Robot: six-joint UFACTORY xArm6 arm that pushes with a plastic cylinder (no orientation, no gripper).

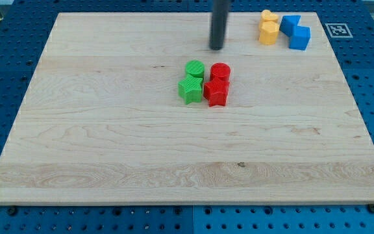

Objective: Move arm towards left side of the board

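Observation:
My tip (217, 47) is at the lower end of the dark rod that comes down from the view's top, near the board's top edge and a little right of centre. It touches no block. Just below it a tight cluster sits near the board's middle: a green cylinder (195, 68) above a green star (190, 89), and a red cylinder (220, 71) above a red star (215, 93). The tip is just beyond the red cylinder, toward the board's top edge, with a small gap between them.
The wooden board (109, 143) lies on a blue pegboard table. At the view's top right are two yellow blocks (269, 28) and two blue blocks (295, 32), close together. A fiducial marker (337, 29) sits beyond the board's top right corner.

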